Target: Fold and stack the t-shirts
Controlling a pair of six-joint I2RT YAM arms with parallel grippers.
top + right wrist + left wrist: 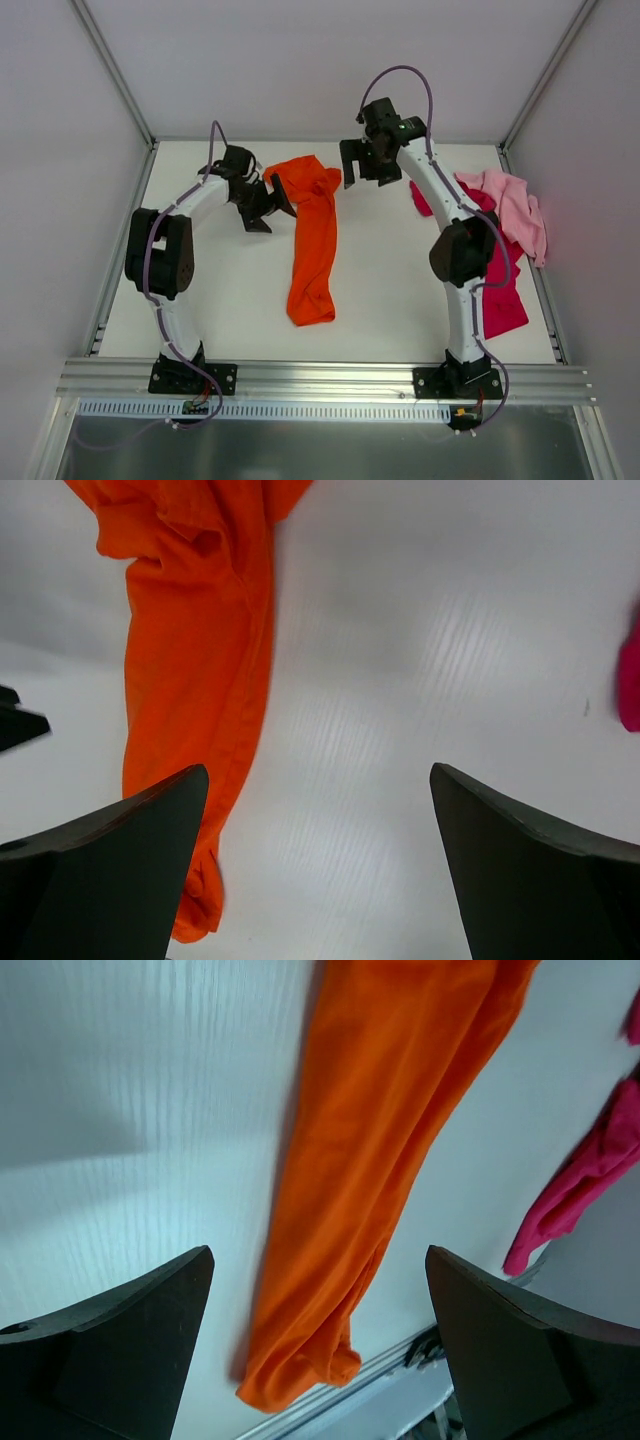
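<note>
The left arm (185,205) rises from its base at the near left corner and folds at a dark elbow out to the left. From there it reaches back and toward the middle of the tabletop (390,290). Its wrist is turned so the left arm's jaws face the far, bunched end of the orange shirt (312,245). They stand spread wide with nothing between them. From above, one finger overlaps the shirt's left edge, but I cannot tell whether it touches the cloth. In the left wrist view the orange shirt (370,1160) runs lengthwise between the two dark fingers, lying below them.

The right arm (430,175) climbs from its base at the near right, bends at its elbow and leans back and to the left. Its wrist sits high near the back of the tabletop. The right arm's jaws point downward, spread as wide as they go and holding nothing. They hang to the right of the orange shirt's bunched end, apart from it. In the right wrist view the orange shirt (195,660) lies off to the left, with bare tabletop between the fingers.

The orange shirt lies as a long narrow strip down the middle, its thin end toward the near edge. The pink shirt (515,210) is crumpled by the right edge, lying on the magenta shirt (500,290). The magenta shirt trails toward the near edge, partly hidden behind the right arm.
</note>
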